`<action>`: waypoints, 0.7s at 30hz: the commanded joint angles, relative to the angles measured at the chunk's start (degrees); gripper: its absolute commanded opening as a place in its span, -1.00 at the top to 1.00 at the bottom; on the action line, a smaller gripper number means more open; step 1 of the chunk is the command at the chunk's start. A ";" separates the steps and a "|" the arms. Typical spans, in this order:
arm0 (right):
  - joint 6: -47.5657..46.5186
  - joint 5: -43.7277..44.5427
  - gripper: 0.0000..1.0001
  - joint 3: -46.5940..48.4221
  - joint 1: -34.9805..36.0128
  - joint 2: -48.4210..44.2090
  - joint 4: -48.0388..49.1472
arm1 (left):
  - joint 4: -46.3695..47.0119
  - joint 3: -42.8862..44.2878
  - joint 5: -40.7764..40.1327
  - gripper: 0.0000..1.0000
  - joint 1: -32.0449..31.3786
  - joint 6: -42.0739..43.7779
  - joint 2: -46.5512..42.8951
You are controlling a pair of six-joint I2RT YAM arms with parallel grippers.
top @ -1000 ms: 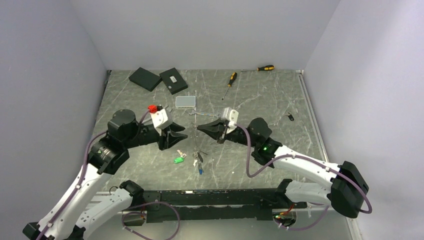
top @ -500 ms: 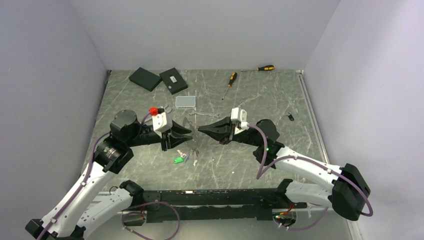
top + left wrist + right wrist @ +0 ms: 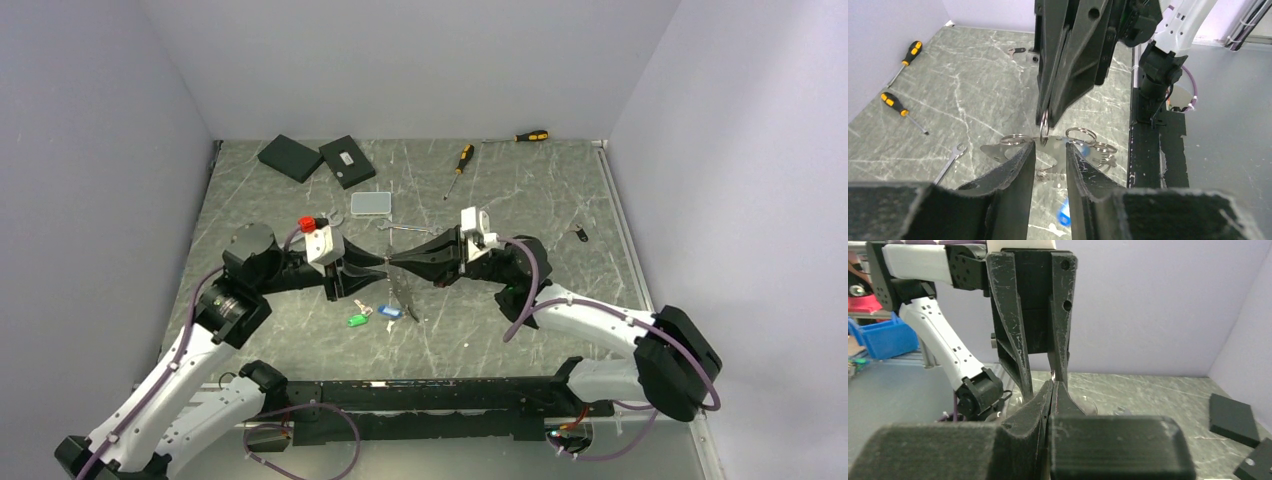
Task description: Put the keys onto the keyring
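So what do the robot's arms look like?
The left arm and right arm have white tube-shaped links with chunky black joints. A purple cable loops along each. The left gripper and right gripper are black, with two long pointed fingers. The left wrist carries a red knob on a white block.

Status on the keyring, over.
Right gripper shut on keyring. Left gripper parted, tips at it. Keys hang below; green key on table. Nothing blocking.
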 commanded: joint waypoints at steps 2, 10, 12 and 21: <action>1.32 -3.02 1.00 4.46 0.71 2.09 3.57 | 6.77 0.39 3.14 0.33 -0.27 -2.63 0.86; -13.60 2.86 1.00 7.09 4.44 -0.34 -17.11 | 7.16 -0.70 0.20 0.28 -0.30 -1.46 -0.94; -13.77 3.84 1.00 6.25 4.48 -1.29 -16.88 | 6.63 -0.58 -0.15 0.31 -0.27 -1.76 -0.85; -13.78 3.94 1.00 5.77 3.71 -4.01 -18.11 | 1.65 0.06 -4.00 0.35 -0.31 0.38 -3.39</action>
